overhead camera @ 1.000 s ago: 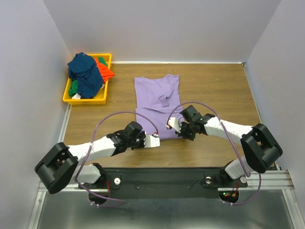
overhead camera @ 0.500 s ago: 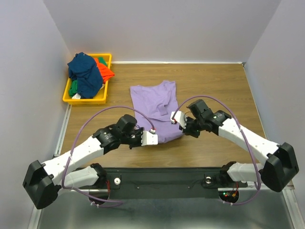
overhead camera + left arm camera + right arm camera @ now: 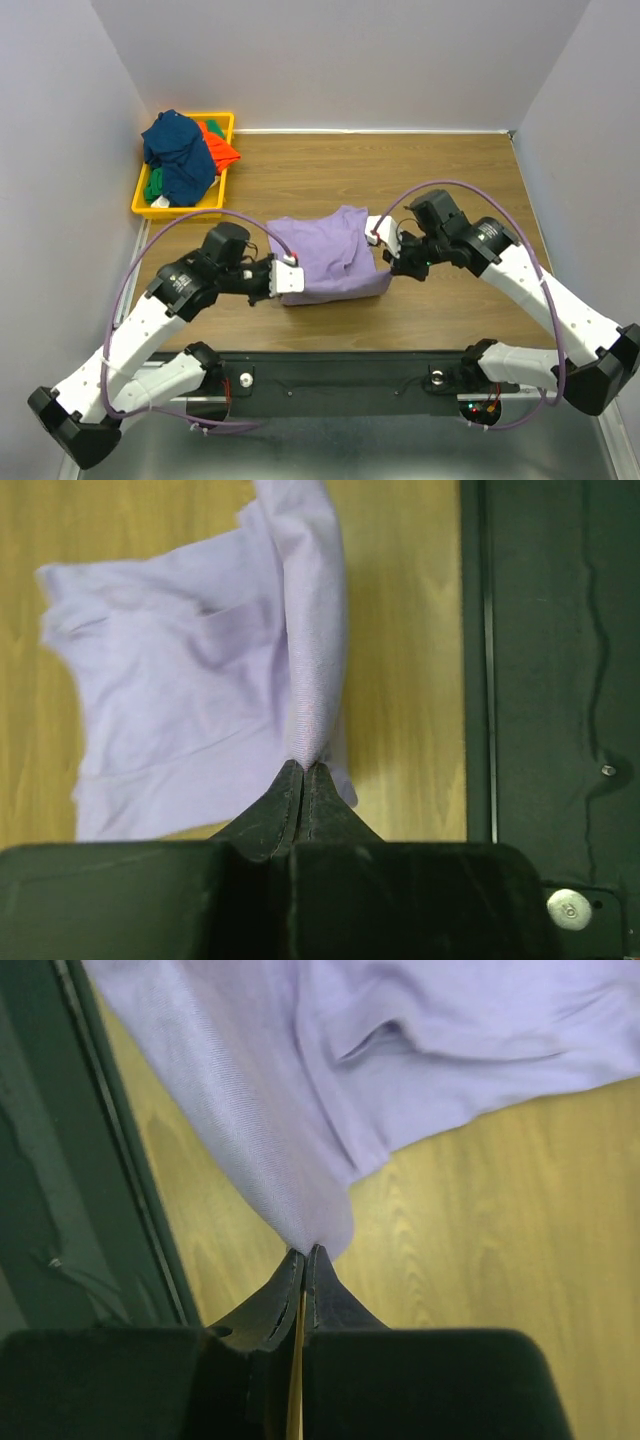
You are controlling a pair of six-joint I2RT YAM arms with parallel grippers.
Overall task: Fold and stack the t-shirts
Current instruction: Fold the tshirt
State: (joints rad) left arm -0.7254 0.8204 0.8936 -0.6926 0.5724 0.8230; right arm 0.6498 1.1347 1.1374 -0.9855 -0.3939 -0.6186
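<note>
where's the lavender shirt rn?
Top view: lavender shirt is mid-table, ahead of both arm bases, pinched by the left tool and right tool, right of the yellow bin.

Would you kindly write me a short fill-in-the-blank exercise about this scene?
1. The left pincer and the right pincer are each shut on the ____ shirt.
2. The navy shirt tops a pile in the ____ bin.
3. The bin stands at the far ____ corner of the table.

Missing words: purple; yellow; left
</note>
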